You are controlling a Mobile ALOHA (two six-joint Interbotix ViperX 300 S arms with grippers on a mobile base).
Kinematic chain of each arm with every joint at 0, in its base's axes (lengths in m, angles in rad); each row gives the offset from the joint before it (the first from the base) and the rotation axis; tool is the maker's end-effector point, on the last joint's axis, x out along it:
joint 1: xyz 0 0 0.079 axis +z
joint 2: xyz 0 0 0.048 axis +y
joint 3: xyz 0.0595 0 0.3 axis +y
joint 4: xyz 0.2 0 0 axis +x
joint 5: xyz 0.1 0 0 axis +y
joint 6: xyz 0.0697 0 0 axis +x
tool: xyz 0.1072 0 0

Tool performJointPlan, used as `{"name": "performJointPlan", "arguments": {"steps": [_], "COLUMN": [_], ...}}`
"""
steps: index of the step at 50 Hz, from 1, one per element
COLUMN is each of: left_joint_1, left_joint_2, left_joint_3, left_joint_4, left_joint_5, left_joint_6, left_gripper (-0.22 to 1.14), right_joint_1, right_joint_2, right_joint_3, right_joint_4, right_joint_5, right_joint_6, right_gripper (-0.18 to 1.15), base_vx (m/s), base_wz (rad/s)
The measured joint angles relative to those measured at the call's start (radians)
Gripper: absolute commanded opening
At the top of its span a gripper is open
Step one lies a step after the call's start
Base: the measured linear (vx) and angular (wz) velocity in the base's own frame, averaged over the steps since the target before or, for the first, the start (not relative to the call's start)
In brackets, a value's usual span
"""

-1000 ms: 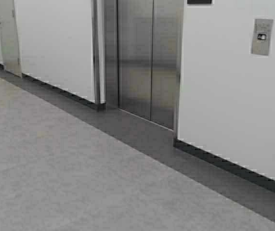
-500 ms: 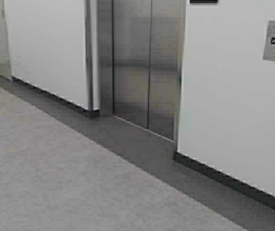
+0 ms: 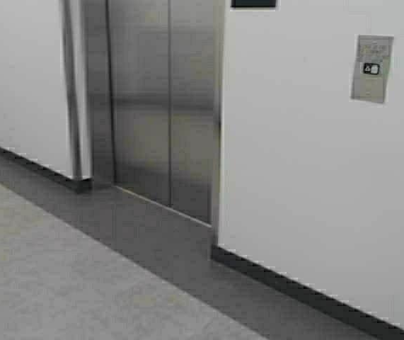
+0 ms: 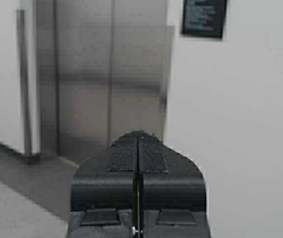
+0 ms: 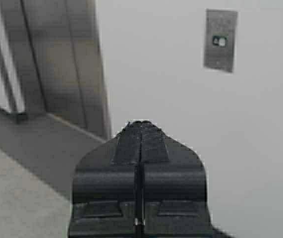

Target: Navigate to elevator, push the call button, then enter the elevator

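The elevator point(image 3: 163, 106) has brushed-steel double doors, closed, with a centre seam; it stands ahead and left in the high view, and shows as the elevator point(image 4: 111, 84) and the elevator point(image 5: 62, 59) in the wrist views. The call button point(image 3: 371, 69) sits in a steel plate point(image 3: 371, 88) on the white wall to the right of the doors; the call button point(image 5: 220, 41) appears in the right wrist view too. My left gripper point(image 4: 138, 135) is shut and empty. My right gripper point(image 5: 141, 124) is shut and empty, pointed at the wall below and left of the button.
A dark strip of floor point(image 3: 159, 241) and a black skirting point(image 3: 308, 294) run along the white wall point(image 3: 293, 177). A dark sign point(image 3: 253, 3) hangs above, beside the doors. Lighter grey floor point(image 3: 60, 283) lies in front of me.
The robot has moved: the whole scene has shifted left in the high view, and the doors and the button plate look larger and closer.
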Motion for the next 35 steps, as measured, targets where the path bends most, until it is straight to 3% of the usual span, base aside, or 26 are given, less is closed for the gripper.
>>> {"name": "performJointPlan", "arguments": {"steps": [35], "left_joint_1": [0.002], "left_joint_2": [-0.049], "left_joint_3": [0.017], "left_joint_4": [-0.014], "left_joint_5": [0.049], "left_joint_6": [-0.009], "left_gripper": [0.03], "right_joint_1": [0.051], "right_joint_2": [0.054], "right_joint_3": [-0.017], "right_joint_4": [-0.071], "right_joint_5": [-0.008], "right_joint_6": [0.003], "right_gripper": [0.05], "base_vx": [0.44], "base_wz": [-0.04]}}
